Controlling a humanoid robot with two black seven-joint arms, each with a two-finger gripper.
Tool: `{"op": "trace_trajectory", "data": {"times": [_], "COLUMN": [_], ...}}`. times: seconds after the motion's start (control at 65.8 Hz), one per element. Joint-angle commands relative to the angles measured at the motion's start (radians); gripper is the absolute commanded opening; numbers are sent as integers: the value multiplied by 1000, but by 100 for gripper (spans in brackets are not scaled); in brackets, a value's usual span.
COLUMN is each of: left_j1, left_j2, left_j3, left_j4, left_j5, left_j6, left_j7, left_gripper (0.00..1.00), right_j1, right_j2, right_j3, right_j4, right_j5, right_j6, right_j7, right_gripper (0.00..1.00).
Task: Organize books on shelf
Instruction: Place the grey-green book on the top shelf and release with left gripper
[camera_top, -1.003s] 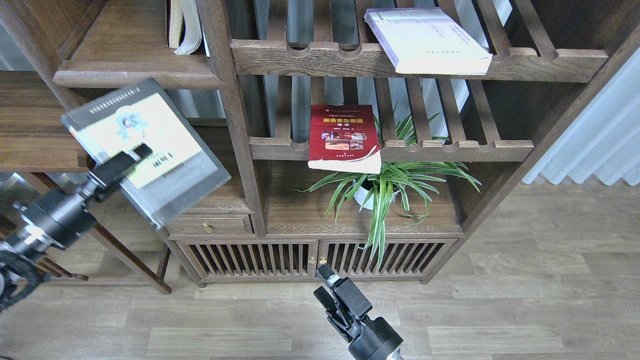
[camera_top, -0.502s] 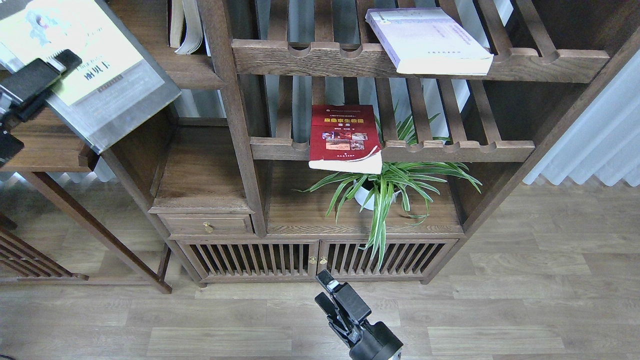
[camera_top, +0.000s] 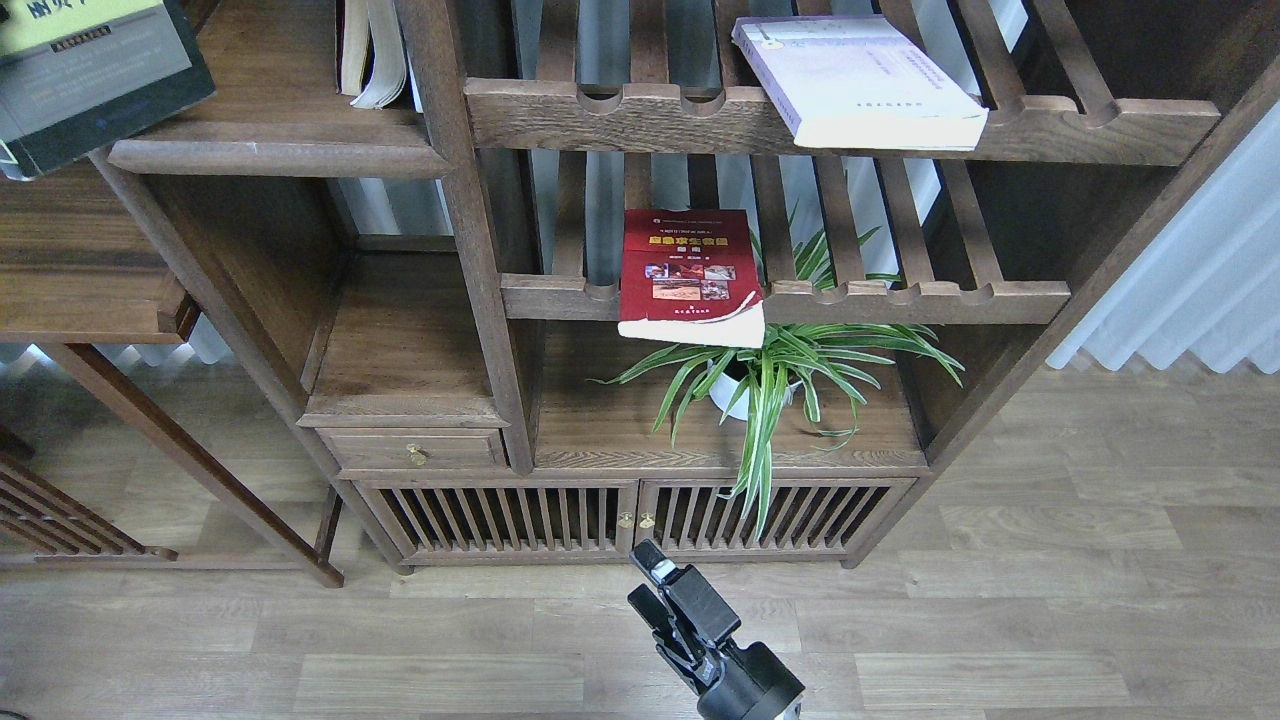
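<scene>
The black-grey book with a yellow-green panel (camera_top: 95, 85) shows at the top left corner, cut off by the frame edge, above the left end of the solid dark-brown shelf (camera_top: 280, 157). My left gripper is out of view. The red book with small photos (camera_top: 688, 275) lies on the middle slatted rack and overhangs its front rail. The pale lavender-white book (camera_top: 860, 80) lies on the upper slatted rack. My right gripper (camera_top: 652, 585) is low over the floor in front of the cabinet, its fingers apart and empty.
Pale upright books (camera_top: 370, 50) stand at the back right of the solid shelf. A potted spider plant (camera_top: 770, 375) sits under the red book. A small drawer (camera_top: 415, 452) and slatted cabinet doors (camera_top: 630, 515) are below. A dark side table (camera_top: 70, 260) stands at left, a curtain (camera_top: 1190, 290) at right.
The black-grey book rose up and left until only its lower part shows. My left gripper went out of view with it. The right gripper and the other two books have not moved.
</scene>
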Motion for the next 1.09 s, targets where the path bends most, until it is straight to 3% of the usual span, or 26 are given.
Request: {"op": "trace_trajectory", "data": {"times": [0.0, 0.228, 0.41, 0.608, 1.079], "left_j1": [-73, -222, -285, -371, -431], "left_j2": [-16, -124, -197, -275, -370], "left_j3": [22, 48, 42, 53, 51], "left_j4": [44, 134, 160, 267, 406], "left_j5": [62, 173, 234, 293, 309], "left_j6": [0, 0, 0, 0, 0], "left_j7": [0, 0, 0, 0, 0], "left_gripper": [10, 9, 9, 8, 6], "right_j1": [0, 0, 0, 0, 0], "right_j2": [0, 0, 0, 0, 0], "right_j3": [0, 0, 0, 0, 2], "right_j4": [0, 0, 0, 0, 0], "right_j5": [0, 0, 2, 2, 6], "right_j6": [0, 0, 0, 0, 0], "right_j7": [1, 0, 0, 1, 1], "right_gripper": [99, 99, 99, 99, 99]}}
